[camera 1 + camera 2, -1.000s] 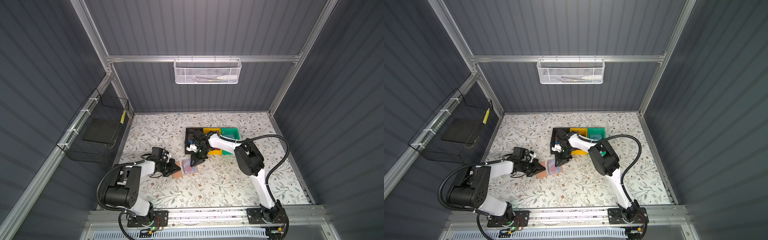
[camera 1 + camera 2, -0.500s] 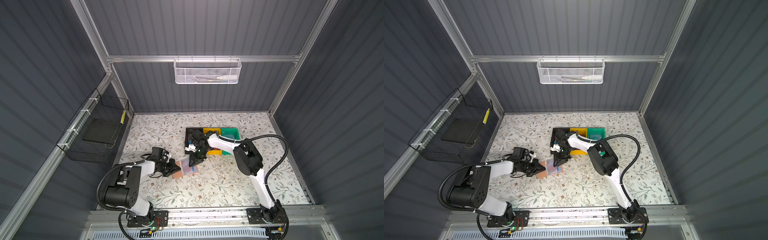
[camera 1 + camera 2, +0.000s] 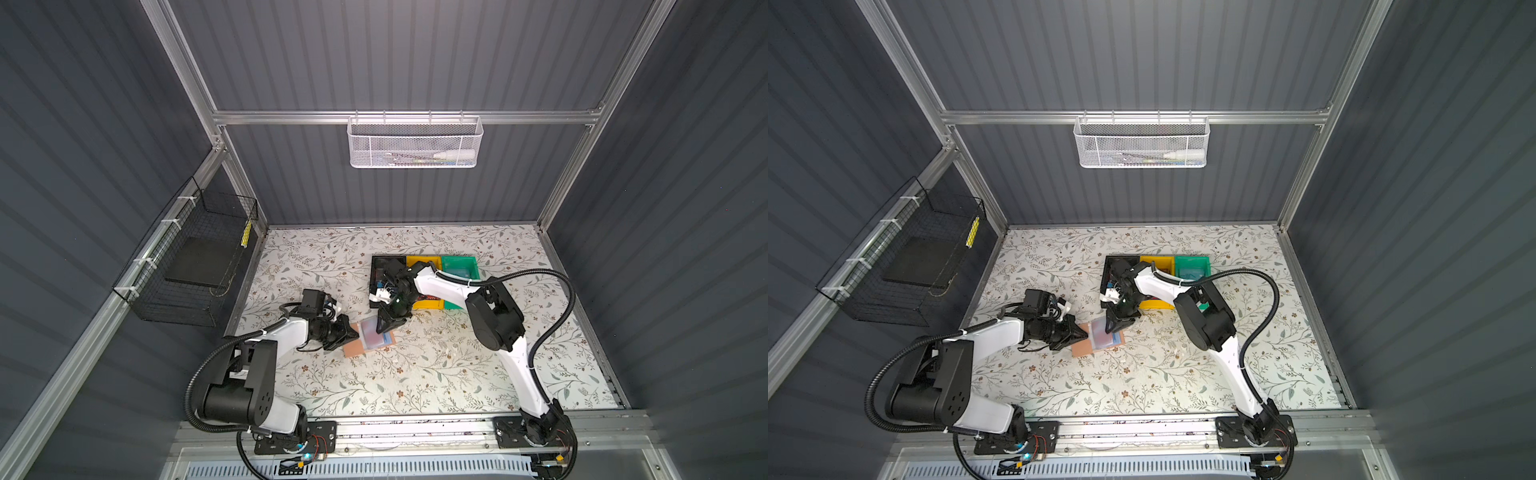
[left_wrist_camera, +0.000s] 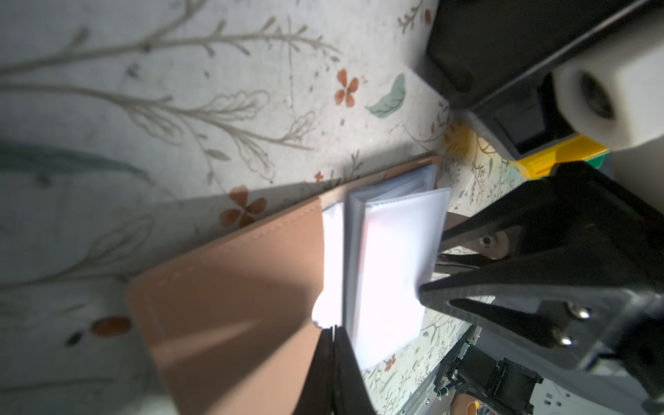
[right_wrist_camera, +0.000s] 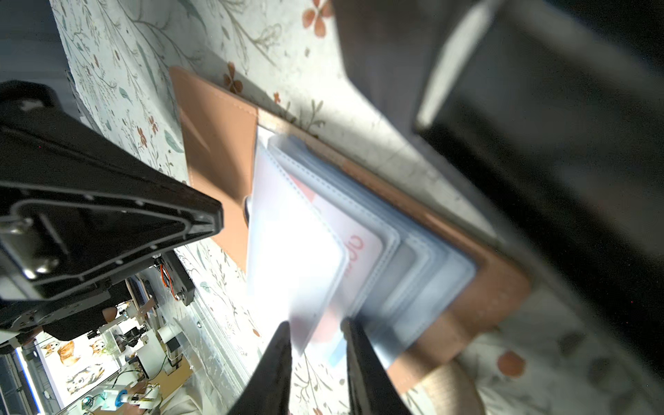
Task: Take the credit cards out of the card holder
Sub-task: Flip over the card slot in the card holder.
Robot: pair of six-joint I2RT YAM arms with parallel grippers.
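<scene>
Credit cards (image 5: 359, 251) are sitting tucked inside the translucent sleeves (image 5: 413, 273) of the card holder (image 3: 353, 351), which is lying open on the floral counter (image 3: 415, 382) between the two arms, just in front of a black bin (image 3: 384, 266), a yellow bin (image 3: 424, 262) and a green bin (image 3: 459, 266) standing in a row. Only one card is showing clearly, a pale one with red print visible through its sleeve. In both top views a pinkish patch and a blue strip are glowing through the plastic, and I cannot tell how many cards are lying in there. The left tool (image 4: 332, 328) is lying low at the holder's left side, its jaws pinched shut on the notched edge of the tan flap (image 4: 233, 287). The right tool (image 5: 316, 322) is reaching down from the bins' side onto the sleeves. Its two fingers are standing a little apart, with the loose corner of the top sleeve lying between them and neither finger clearly pressing on it. That top sleeve is standing raised off the stack and is looking blurred and washed out in the right wrist view.
</scene>
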